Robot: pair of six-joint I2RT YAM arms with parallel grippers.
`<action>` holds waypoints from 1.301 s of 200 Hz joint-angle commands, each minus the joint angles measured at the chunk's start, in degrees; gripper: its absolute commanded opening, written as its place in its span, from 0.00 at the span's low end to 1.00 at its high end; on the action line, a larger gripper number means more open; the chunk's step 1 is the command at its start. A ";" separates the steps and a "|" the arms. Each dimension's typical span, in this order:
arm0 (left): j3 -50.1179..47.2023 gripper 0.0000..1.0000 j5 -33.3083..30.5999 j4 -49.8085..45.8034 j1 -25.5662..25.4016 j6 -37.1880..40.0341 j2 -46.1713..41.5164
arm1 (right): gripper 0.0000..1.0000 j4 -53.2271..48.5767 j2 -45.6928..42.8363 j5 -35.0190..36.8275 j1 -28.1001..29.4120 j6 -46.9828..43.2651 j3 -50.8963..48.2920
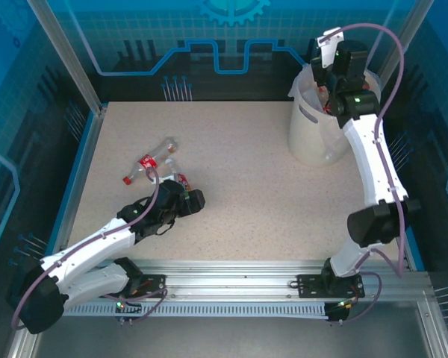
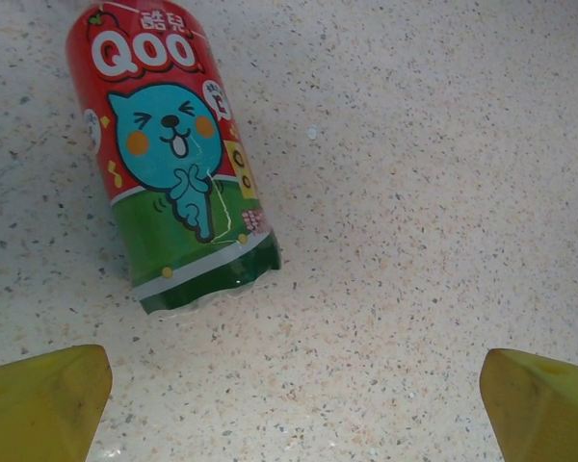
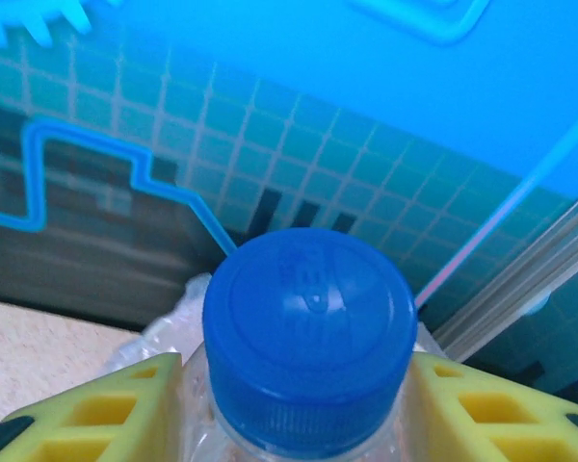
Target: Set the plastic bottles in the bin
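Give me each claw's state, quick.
Left claw: open, holding nothing; a Qoo bottle lies just ahead of it.
Right claw: shut on the blue-capped bottle, above the bin.

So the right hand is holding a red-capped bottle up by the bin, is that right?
No: the bottle has a blue cap, not red, as the right wrist view shows. The right hand does hold it up by the bin.

Left gripper (image 2: 291,409) spread wide, low, right gripper (image 3: 308,409) clamped, arm raised
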 commanded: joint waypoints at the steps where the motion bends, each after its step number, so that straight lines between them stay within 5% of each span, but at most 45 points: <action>1: 1.37 0.99 -2.27 -2.81 -0.40 -1.33 -0.78 | 0.30 -2.34 3.03 2.57 -2.26 -2.55 3.01; 121: 2.85 0.99 -3.15 -3.02 -0.47 -0.67 2.98 | 0.30 -20.75 24.03 -0.68 -6.75 1.03 20.23; 260: 4.52 0.99 -3.61 -2.53 -0.58 1.42 6.14 | 0.33 -20.66 8.12 0.10 -5.89 -5.31 14.07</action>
